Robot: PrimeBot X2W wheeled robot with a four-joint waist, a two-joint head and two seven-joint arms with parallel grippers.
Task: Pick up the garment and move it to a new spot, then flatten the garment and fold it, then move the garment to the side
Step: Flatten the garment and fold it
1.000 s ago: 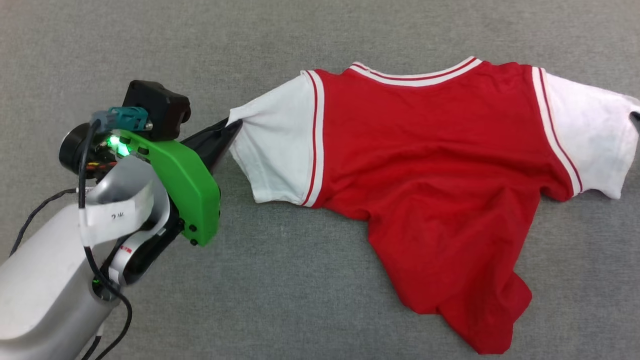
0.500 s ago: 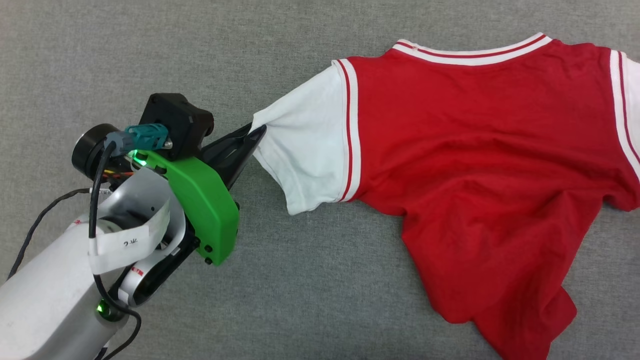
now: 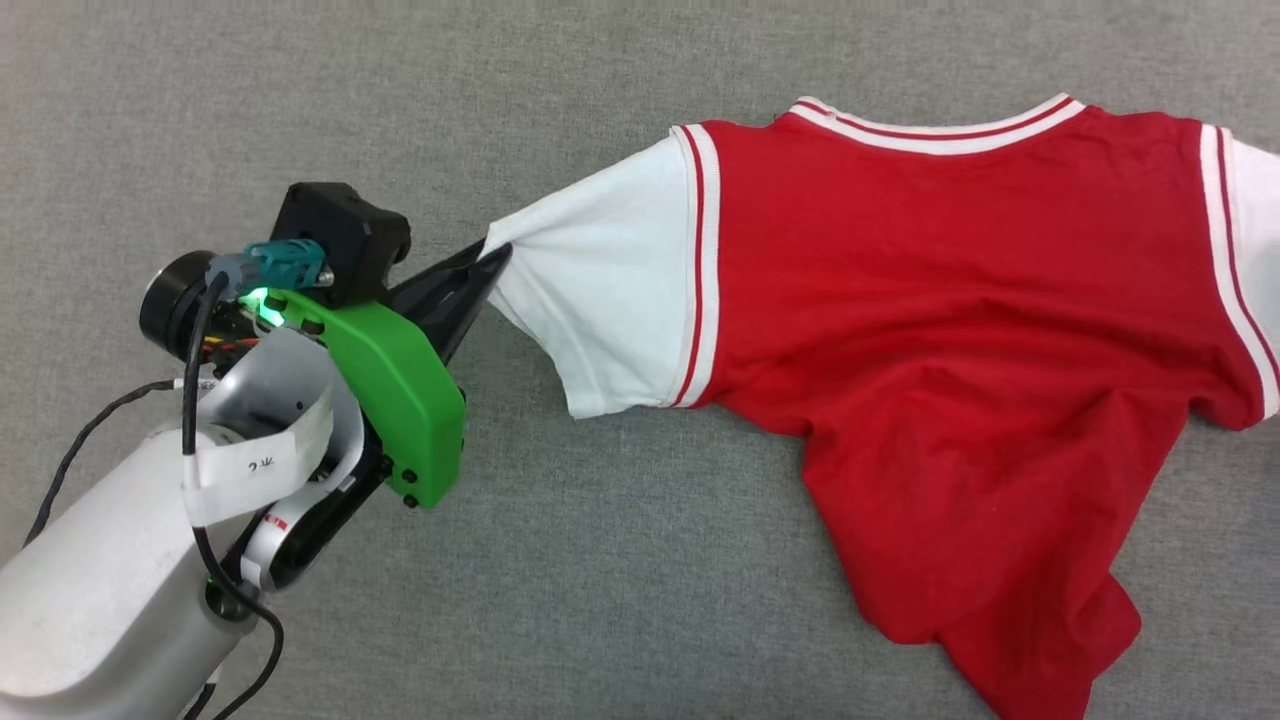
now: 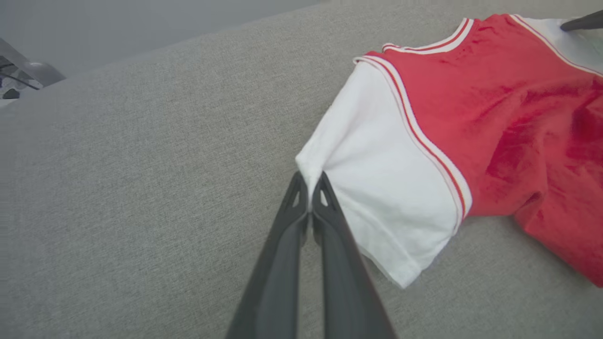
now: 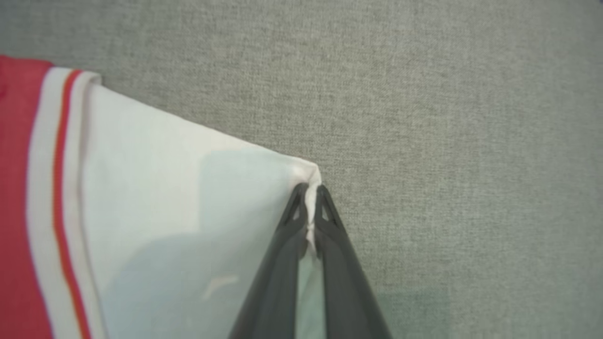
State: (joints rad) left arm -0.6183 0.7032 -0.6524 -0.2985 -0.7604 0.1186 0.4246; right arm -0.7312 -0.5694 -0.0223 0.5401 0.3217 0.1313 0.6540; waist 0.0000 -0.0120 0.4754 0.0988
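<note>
Garment (image 3: 960,330) spread on grey surface (image 3: 600,600), hem bunched. Left gripper (image 4: 310,181) is clamped on one sleeve (image 4: 377,197) corner, right gripper (image 5: 311,192) on the opposite corner. Likely a two-point hold to stretch it flat.

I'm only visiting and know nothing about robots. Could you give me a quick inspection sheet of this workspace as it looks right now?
Surface: grey woven fabric, flat.
Job's things: garment, red with white sleeves, spread out but wrinkled toward the hem.
Clutter: nothing seen.
Grippers: left gripper shut on the corner of one white sleeve; right gripper shut on the corner of the other sleeve.
Cables: black cable runs along the left arm, apart from the garment.
Surroundings: blurred equipment beyond the surface's edge; cannot tell what.
</note>
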